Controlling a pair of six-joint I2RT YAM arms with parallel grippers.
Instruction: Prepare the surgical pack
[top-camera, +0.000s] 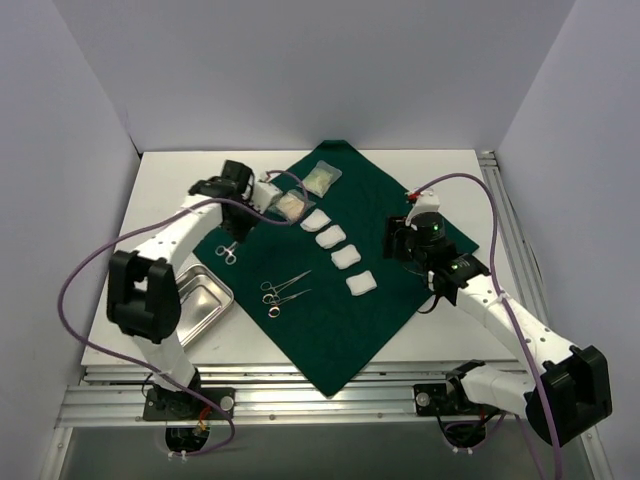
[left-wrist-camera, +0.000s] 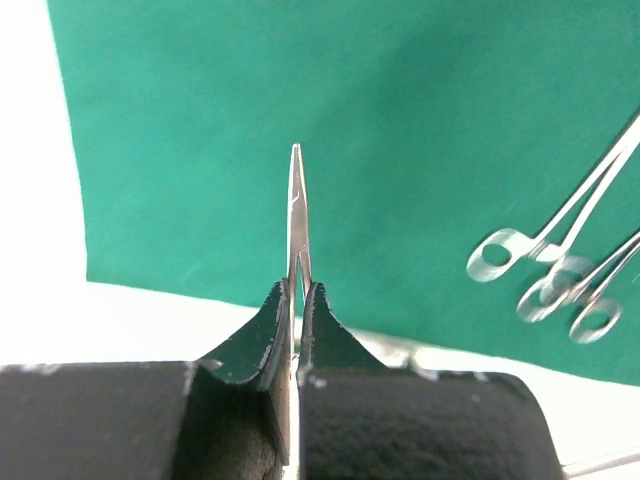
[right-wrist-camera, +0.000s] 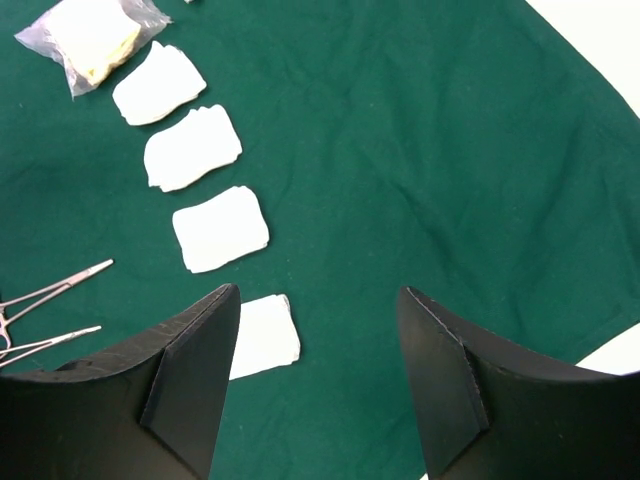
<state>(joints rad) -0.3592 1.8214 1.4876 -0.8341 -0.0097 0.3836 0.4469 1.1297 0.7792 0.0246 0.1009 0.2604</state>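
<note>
The white table (top-camera: 450, 170) carries a dark green drape (top-camera: 340, 330), spread like a diamond with one corner hanging over the near edge. The left arm rises to a high bent elbow, then its forearm runs away from the base to the drape's left edge, wrist turned down. The right arm stretches low across the drape's right corner, wrist tipped toward the cloth.

The steel tray (top-camera: 222, 293) sits on the table just beside the drape's left edge, partly under the left elbow. Four gauze pads (top-camera: 346, 257) lie in a slanting row at mid-drape, with two clear packets (top-camera: 323, 180) beyond them near the far corner.

The right end effector (right-wrist-camera: 318, 300) hangs above the drape with its fingers spread wide, holding nothing. The left end effector (left-wrist-camera: 297, 300) is pinched tight on a thin steel instrument (left-wrist-camera: 297, 215), tips pointing past the fingers over the drape's edge. Two scissor-like instruments (top-camera: 285, 290) lie side by side on the drape, left of the pads.
</note>
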